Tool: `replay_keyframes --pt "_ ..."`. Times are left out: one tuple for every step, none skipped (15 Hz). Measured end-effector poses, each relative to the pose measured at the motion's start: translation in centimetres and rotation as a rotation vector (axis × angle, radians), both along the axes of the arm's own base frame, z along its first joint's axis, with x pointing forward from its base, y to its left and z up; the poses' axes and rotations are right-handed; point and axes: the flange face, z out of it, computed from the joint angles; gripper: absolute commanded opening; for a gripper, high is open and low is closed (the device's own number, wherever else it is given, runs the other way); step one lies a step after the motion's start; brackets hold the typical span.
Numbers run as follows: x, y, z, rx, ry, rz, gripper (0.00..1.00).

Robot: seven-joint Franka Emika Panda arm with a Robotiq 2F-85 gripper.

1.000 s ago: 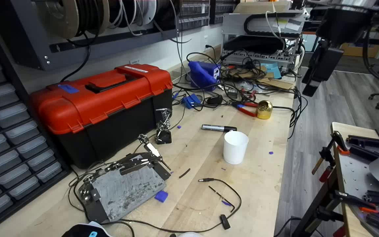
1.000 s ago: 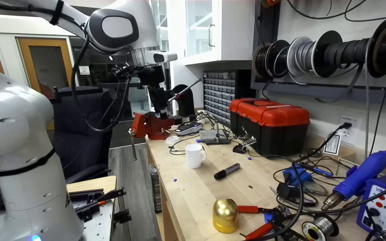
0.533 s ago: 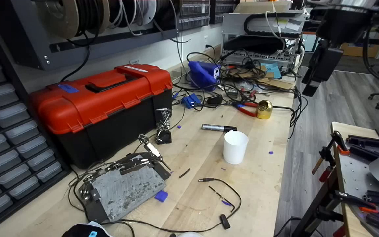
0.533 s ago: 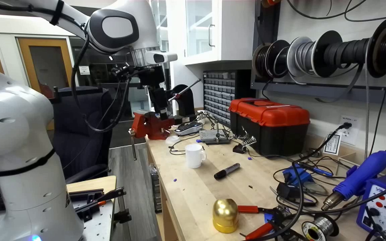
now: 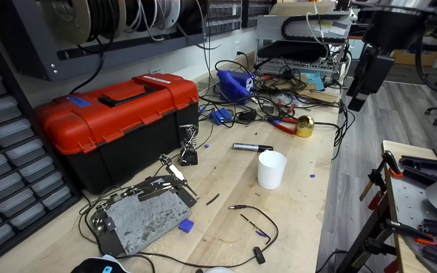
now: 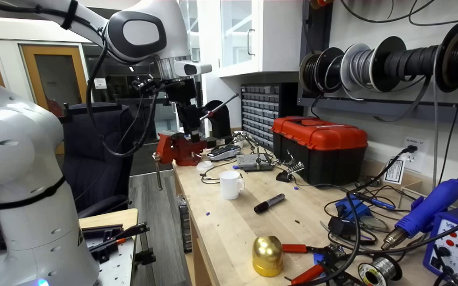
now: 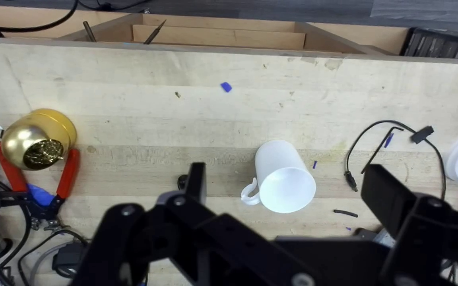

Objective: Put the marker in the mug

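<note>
The marker (image 5: 252, 147) lies on the bench just behind the mug in an exterior view; its dark cap points toward the camera in an exterior view (image 6: 269, 203). In the wrist view only its black end (image 7: 182, 181) shows; a finger hides the rest. The white mug (image 5: 271, 170) stands upright and empty; it also shows in an exterior view (image 6: 230, 185) and in the wrist view (image 7: 278, 159), handle toward the marker's side. My gripper (image 7: 286, 174) is open and empty, high above the bench. It also shows in both exterior views (image 5: 356, 103) (image 6: 194, 136).
A red toolbox (image 5: 123, 125) stands along the wall. A gold tip cleaner (image 6: 267, 256) and red-handled pliers (image 6: 306, 274) lie beyond the marker. A helping-hand stand (image 5: 146, 216) and a thin cable (image 5: 275, 235) lie on the mug's other side. A red vise (image 6: 181, 149) is at the bench end.
The arm and gripper have shifted very slightly, toward the bench side in both exterior views. The marker and mug have not moved.
</note>
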Motion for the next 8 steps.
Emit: replay_keyframes --pt "0.3 -0.1 -0.1 0.003 0.006 0.011 1.00" --pt "0.7 -0.3 -0.3 0.007 0.015 0.021 1.00" --pt "1.2 -0.6 -0.5 0.011 0.025 0.034 1.00" --pt "1.8 -0.8 -0.8 0.016 0.035 0.046 1.00" --pt "2.4 -1.0 -1.2 0.020 0.046 0.060 1.00" --pt "3.0 -1.2 -1.5 0.023 0.056 0.073 1.00" --pt "3.7 -1.3 -1.9 0.025 0.064 0.089 1.00" --pt "4.3 -1.3 -2.2 0.025 0.071 0.104 1.00"
